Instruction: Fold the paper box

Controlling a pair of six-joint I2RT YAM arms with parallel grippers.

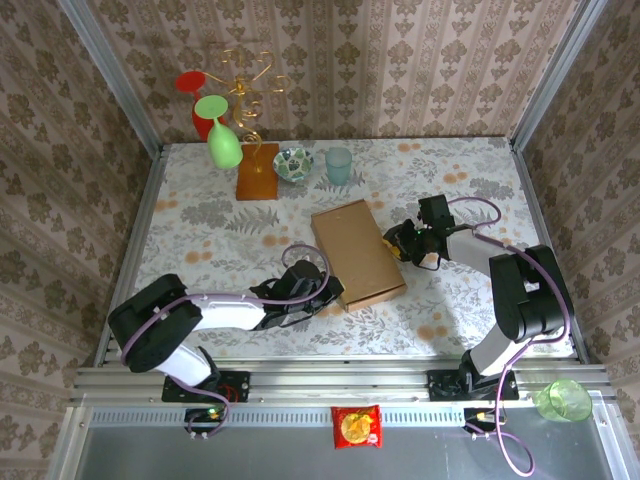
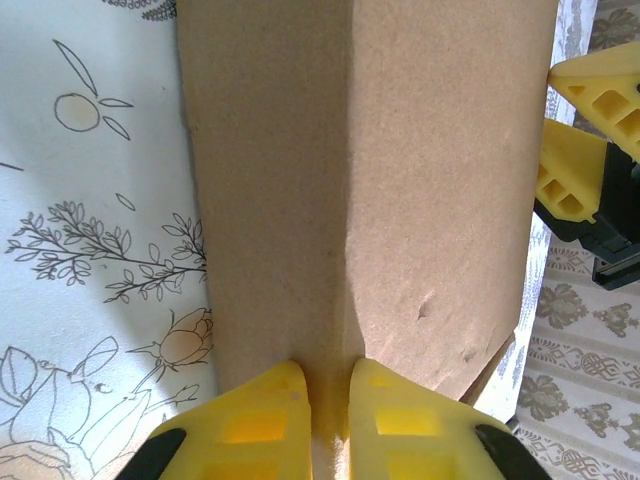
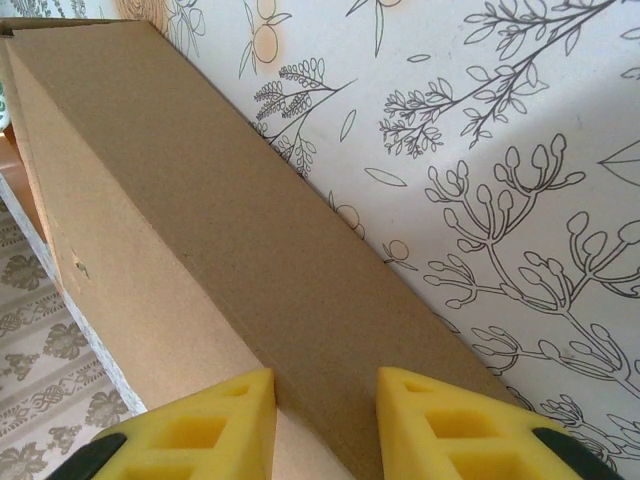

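Observation:
The paper box (image 1: 355,252) is a plain brown carton lying in the middle of the table, angled from far left to near right. My left gripper (image 1: 330,292) is at its near-left corner. In the left wrist view the yellow jaws (image 2: 328,400) are nearly shut against an edge of the paper box (image 2: 380,180). My right gripper (image 1: 400,245) is at the box's right edge. In the right wrist view its fingers (image 3: 325,400) are part open against an edge of the paper box (image 3: 200,200). The right fingers (image 2: 575,130) show past the box's right edge.
At the back left an orange-brown wooden slab (image 1: 257,170) carries a gold wire stand with a green glass (image 1: 224,140) and a red glass (image 1: 195,100). A patterned bowl (image 1: 293,163) and a pale blue cup (image 1: 339,165) stand beside it. A green cup (image 1: 563,400) and a snack packet (image 1: 356,425) lie off the table's near edge.

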